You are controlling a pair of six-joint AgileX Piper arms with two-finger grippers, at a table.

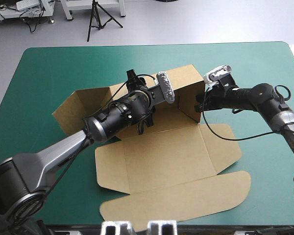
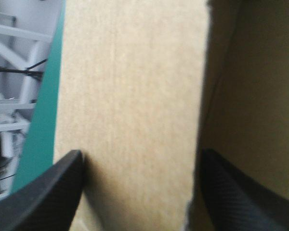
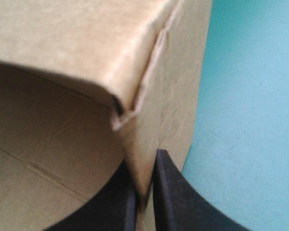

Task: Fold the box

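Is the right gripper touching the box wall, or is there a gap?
Touching. The right wrist view shows the right gripper shut on the box, its side wall pinched between both fingers.

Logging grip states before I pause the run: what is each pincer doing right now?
Left pincer: open, facing a wall of the box.
Right pincer: shut on the box's side wall.

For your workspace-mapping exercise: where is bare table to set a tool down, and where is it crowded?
Bare teal-green cover lies between the box and the far edge, and right of the lid. Crowded: the raised walls, at the left claw and right claw.
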